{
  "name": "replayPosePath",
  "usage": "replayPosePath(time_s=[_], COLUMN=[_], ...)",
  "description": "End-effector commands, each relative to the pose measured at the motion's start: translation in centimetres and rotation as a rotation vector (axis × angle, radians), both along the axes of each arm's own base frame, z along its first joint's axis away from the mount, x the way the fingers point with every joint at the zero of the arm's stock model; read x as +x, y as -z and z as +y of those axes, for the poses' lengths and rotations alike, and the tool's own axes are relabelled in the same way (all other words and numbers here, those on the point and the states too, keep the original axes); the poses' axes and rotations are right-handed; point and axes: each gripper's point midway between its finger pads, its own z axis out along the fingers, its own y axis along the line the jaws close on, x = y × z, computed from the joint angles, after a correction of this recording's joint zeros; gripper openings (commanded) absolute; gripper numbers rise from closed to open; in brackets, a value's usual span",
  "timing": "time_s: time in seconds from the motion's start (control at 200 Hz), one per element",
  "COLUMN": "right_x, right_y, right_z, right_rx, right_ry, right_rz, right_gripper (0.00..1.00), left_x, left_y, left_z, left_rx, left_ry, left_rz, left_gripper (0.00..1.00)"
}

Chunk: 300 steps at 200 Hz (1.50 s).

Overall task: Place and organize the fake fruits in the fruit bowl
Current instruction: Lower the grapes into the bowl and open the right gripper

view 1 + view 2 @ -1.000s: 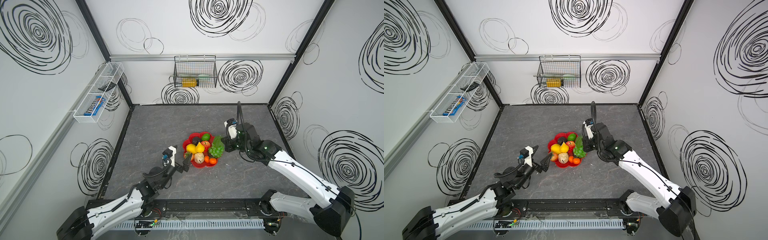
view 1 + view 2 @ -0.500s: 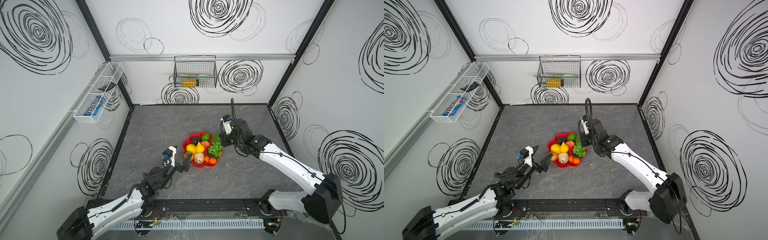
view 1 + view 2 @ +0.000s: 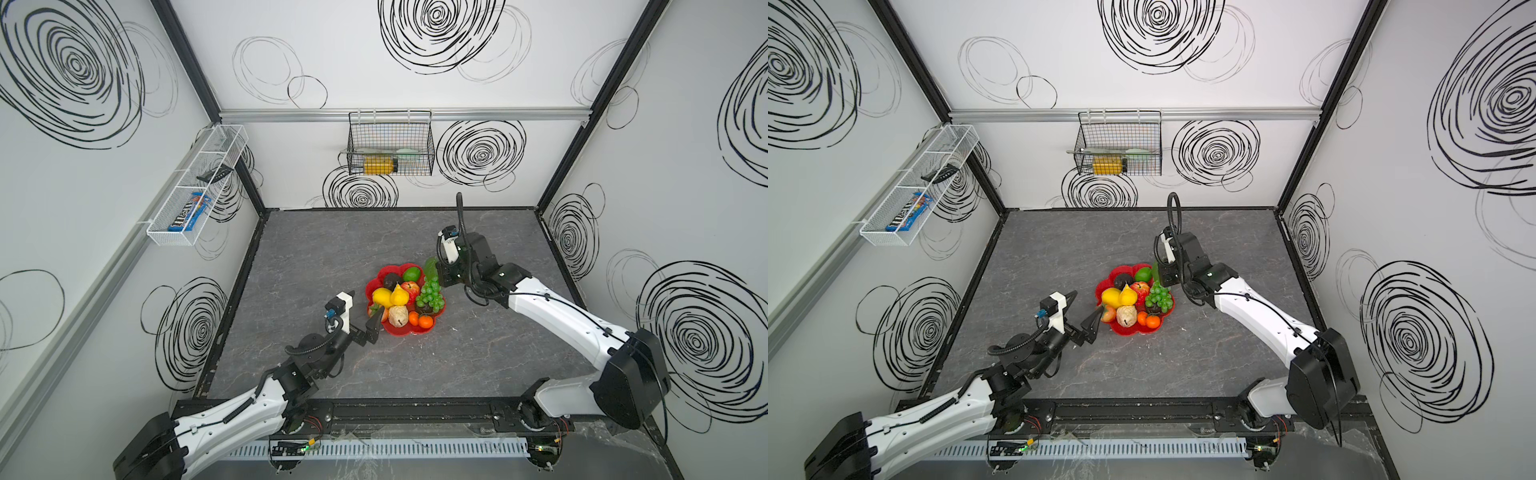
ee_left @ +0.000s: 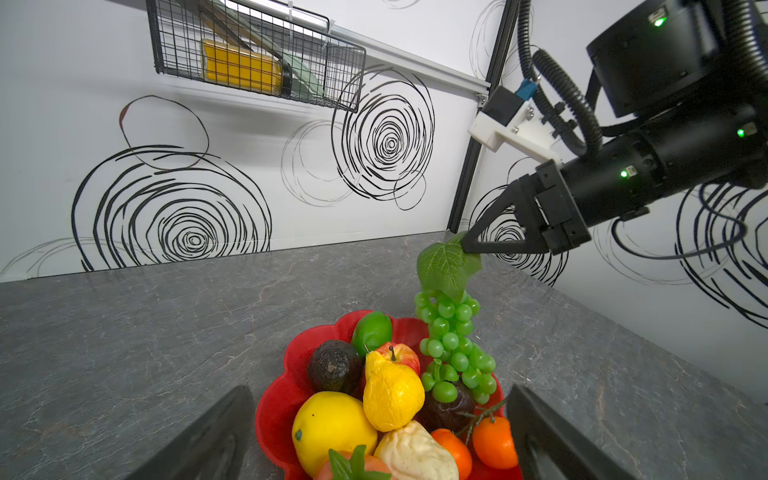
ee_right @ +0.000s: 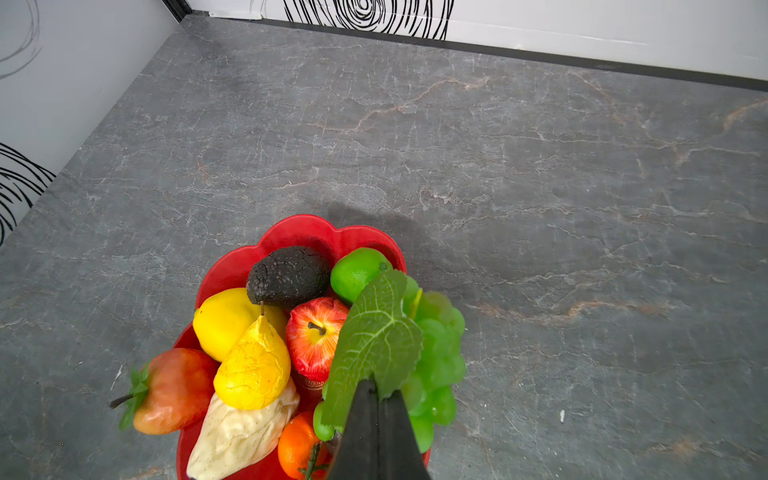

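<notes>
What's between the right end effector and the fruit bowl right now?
The green grapes: the right end effector pinches their leaf, and the bunch hangs down into the fruit bowl, seen in the left wrist view.

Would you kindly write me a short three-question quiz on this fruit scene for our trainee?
1. Which dark fruit in the bowl lies beside the lime?
2. The right gripper is shut on: A the lime, B the leaf of the grapes, C the bowl's rim?
3. True or false: the left gripper is open.
Key: 1 avocado; 2 B; 3 true.
</notes>
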Motion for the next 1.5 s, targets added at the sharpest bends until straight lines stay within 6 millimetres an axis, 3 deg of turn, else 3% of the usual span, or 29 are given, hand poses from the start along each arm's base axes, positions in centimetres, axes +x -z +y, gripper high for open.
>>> replayPosePath(time_s=[0.0,0.29,0.881,1.271,1.496], right_x=[1.3,1.4,-1.2,-0.5,-0.1], right_y=[-1.9,-0.1,3.8,4.3,3.8], right_z=[1.2,2.5,5.2,7.0,6.5], right_rx=[0.037,0.043,0.021,0.028,0.008], right_ry=[-0.024,-0.065,-0.142,-0.167,-0.138], right_rz=[-0.06,-0.013,0.077,0.14,0.136], right_gripper=[0.0,0.0,0.0,0.13,0.35], left_x=[-0.1,-0.1,-0.1,0.0,0.0], left_y=[-2.4,-2.4,-2.3,-2.3,-2.3], left_z=[0.0,0.0,-0.1,-0.1,0.0], left_rx=[-0.048,-0.046,-0.044,-0.038,-0.039], left_ry=[0.001,0.002,0.002,-0.001,-0.007], left_rz=[-0.059,-0.059,-0.057,-0.055,-0.056], left_gripper=[0.98,0.98,0.98,0.98,0.98])
